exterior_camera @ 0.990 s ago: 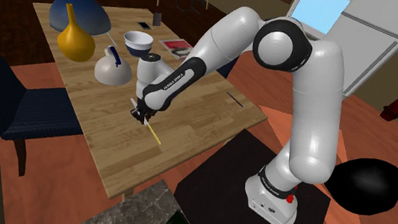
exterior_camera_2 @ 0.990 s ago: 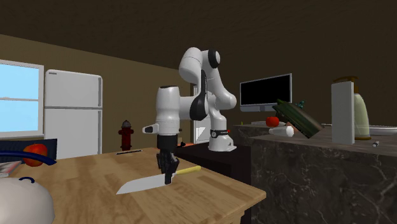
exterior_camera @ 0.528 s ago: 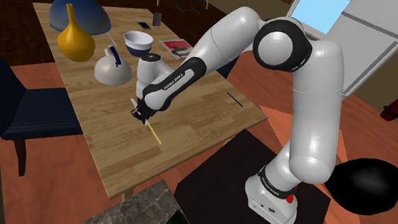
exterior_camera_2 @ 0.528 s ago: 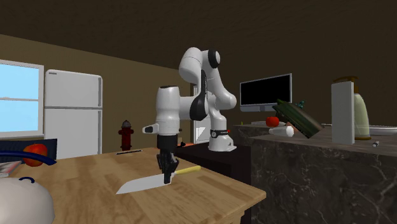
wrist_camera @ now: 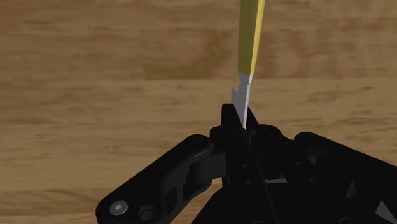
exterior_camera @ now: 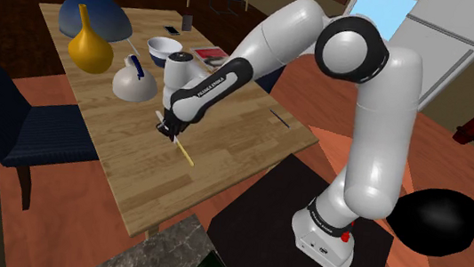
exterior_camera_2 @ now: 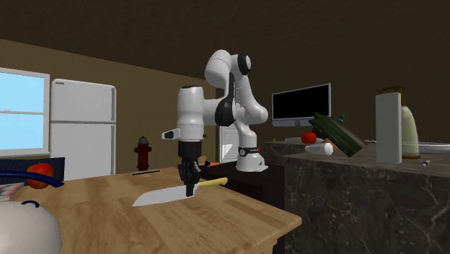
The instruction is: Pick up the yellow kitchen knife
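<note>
The knife [exterior_camera_2: 162,195] has a pale grey blade and a yellow handle [exterior_camera_2: 214,182]. It hangs roughly level, a little above the wooden table [exterior_camera_2: 238,216], with my gripper [exterior_camera_2: 190,189] shut on the blade close to the handle. In the shoulder view the gripper [exterior_camera: 168,133] points down over the middle of the table [exterior_camera: 225,145], and the yellow handle [exterior_camera: 185,153] sticks out below it toward the table's near edge. In the wrist view the fingers [wrist_camera: 236,118] clasp the thin blade, and the yellow handle [wrist_camera: 251,38] reaches away over the wood.
At the table's far end stand a yellow vase [exterior_camera: 90,47], a white domed pot [exterior_camera: 133,82], a white bowl [exterior_camera: 165,50] and a red book [exterior_camera: 209,57]. A dark pen [exterior_camera: 279,117] lies near the table's right edge. A blue chair [exterior_camera: 13,124] stands left of it.
My gripper has risen a little, and the knife has come up off the wood with it.
</note>
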Robot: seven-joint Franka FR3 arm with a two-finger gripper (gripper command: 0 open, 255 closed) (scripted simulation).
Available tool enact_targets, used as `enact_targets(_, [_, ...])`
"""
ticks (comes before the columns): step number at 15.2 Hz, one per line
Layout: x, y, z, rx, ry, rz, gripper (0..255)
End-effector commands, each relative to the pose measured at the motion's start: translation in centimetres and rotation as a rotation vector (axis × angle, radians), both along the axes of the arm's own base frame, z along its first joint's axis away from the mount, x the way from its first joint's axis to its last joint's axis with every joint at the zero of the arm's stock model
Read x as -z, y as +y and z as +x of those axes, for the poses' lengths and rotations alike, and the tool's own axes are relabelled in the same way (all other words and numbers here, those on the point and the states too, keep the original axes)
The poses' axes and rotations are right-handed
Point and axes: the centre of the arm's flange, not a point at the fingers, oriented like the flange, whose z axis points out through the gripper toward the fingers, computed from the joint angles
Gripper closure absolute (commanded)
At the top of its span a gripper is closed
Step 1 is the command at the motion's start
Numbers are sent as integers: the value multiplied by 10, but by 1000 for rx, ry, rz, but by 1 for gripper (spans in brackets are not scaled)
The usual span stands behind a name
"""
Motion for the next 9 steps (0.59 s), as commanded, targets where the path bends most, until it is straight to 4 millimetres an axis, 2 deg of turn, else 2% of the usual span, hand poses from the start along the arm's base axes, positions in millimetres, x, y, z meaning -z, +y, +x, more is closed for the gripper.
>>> enact_targets(1, [-11, 1, 1, 0, 0, 0, 255])
enact_targets(7, [-42, 1, 1, 0, 0, 0, 255])
enact_targets(9, [-43, 1, 1, 0, 0, 0, 255])
